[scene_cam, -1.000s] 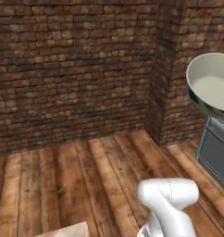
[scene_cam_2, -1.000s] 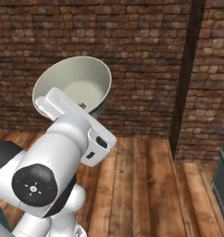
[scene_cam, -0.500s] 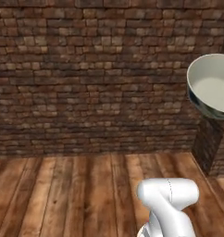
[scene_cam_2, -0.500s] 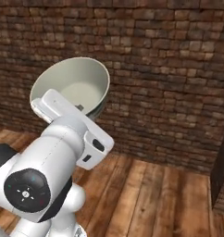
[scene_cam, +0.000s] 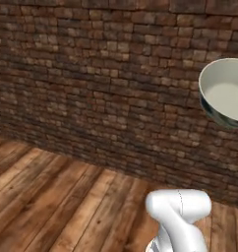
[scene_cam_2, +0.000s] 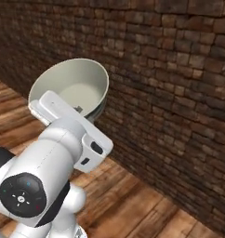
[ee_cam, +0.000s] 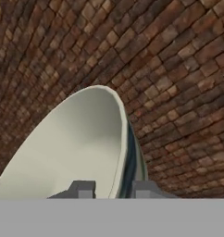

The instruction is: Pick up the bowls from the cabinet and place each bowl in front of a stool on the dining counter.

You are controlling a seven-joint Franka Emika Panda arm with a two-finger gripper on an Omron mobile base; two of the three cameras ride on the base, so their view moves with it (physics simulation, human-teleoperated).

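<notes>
Wooden plank floor (scene_cam: 52, 197) in reddish-brown boards, running up to the foot of a dark brick wall (scene_cam: 91, 83). Seen again in the right base view beside the arm (scene_cam_2: 133, 204), meeting the same wall.

The round deep cream bowl with a dark mottled outside (ee_cam: 72, 148) sits directly in front of the two-finger gripper (ee_cam: 114, 189), its rim passing between the two fingertips: one fingertip (ee_cam: 82, 189) inside the bowl, the other outside its wall. Beyond the bowl, ahead of the hand, stands the brown brick wall (ee_cam: 178, 69). Below the hand lies the wooden plank floor (scene_cam: 57, 202).
</notes>
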